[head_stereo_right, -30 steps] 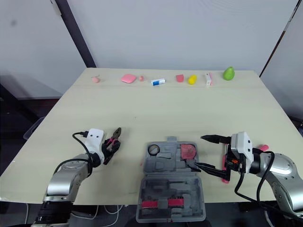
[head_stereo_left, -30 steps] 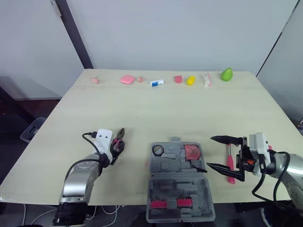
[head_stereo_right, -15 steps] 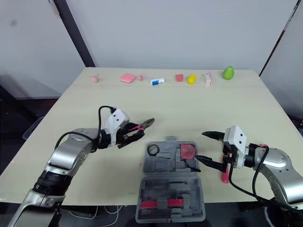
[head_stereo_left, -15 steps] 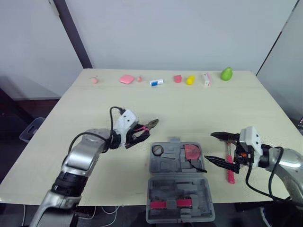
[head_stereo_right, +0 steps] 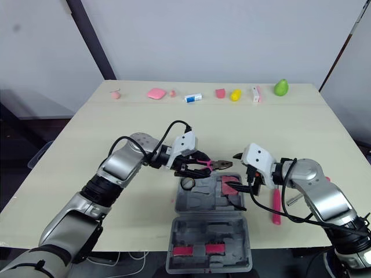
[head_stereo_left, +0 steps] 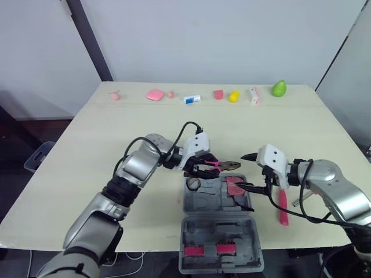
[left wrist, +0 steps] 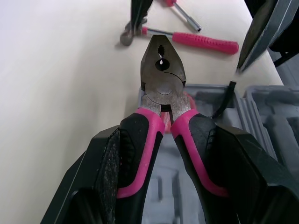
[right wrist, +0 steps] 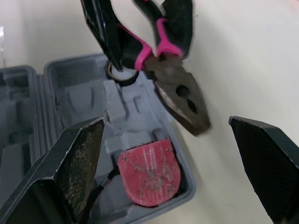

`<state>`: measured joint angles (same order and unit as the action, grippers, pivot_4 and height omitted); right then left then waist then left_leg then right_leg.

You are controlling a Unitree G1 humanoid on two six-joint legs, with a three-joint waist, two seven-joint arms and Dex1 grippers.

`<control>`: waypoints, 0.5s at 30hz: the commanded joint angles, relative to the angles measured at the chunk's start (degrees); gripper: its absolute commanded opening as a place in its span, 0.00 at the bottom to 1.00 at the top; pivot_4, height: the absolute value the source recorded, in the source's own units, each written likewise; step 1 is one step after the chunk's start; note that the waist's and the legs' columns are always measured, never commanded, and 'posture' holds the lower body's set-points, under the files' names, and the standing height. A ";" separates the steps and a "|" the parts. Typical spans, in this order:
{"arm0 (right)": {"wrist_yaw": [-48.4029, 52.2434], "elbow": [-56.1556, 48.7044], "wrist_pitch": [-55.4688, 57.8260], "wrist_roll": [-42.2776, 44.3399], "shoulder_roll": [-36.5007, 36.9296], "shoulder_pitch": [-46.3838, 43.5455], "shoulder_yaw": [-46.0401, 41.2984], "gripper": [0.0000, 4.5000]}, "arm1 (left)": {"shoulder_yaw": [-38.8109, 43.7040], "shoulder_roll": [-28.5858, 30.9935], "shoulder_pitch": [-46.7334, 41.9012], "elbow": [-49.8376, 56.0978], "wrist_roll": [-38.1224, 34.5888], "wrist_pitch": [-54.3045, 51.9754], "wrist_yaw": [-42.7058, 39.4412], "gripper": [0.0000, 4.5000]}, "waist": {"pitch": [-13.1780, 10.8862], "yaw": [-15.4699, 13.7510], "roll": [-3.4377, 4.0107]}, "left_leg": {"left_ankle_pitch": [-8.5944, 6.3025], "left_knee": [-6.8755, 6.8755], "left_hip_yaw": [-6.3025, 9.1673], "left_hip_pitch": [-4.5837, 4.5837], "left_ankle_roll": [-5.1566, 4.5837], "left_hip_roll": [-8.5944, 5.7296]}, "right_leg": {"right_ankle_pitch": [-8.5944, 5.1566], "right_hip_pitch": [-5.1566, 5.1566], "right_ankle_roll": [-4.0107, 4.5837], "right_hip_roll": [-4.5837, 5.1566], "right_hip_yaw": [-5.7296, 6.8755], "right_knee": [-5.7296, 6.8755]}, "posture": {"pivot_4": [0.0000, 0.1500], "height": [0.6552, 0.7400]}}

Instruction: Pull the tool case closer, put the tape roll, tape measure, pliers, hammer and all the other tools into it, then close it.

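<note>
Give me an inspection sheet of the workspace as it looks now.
Surface: pale table.
Job's things: tool case open, holding tape roll and tape measure; pliers held above its far rim; hammer on table right of it.
Clutter: small items, green pear among them, along far edge.
Grippers: left gripper shut on pliers; right gripper open beside case's right side.
Cables: black cable looped at left wrist.
Surroundings: grey wall, dark pole.
</note>
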<state>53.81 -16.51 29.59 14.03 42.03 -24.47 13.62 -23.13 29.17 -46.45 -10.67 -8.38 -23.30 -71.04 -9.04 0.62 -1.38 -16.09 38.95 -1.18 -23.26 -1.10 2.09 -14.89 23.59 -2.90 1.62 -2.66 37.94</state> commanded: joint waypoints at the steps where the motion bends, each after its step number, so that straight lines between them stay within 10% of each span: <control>1: 1.40 0.06 1.78 -2.06 0.26 -3.14 2.55 1.00 | 0.05 -1.18 -1.84 -0.22 0.34 2.69 -1.50 0.56 | -0.01 0.12 0.02 | 0.00 0.09 0.02 -0.09 0.00 0.01 | 0.00 0.07 0.00 -0.01 0.03 0.02 | 1.00 1.00; 15: 3.15 2.71 2.95 -5.48 -2.73 -8.60 7.02 1.00 | 0.28 -3.20 -2.29 -2.67 2.15 4.87 -3.16 0.56 | -0.02 -0.01 0.03 | 0.00 0.39 0.21 -0.47 0.00 0.03 | 0.02 0.27 -0.01 -0.01 0.24 0.09 | 1.00 1.00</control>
<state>56.60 -12.84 33.36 8.71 39.39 -32.13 21.35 -23.23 26.47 -47.42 -14.61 -6.04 -19.72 -73.66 -9.06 0.61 -1.35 -16.09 39.34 -0.97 -23.74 -1.10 2.12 -14.87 23.85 -2.91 1.61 -2.42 38.03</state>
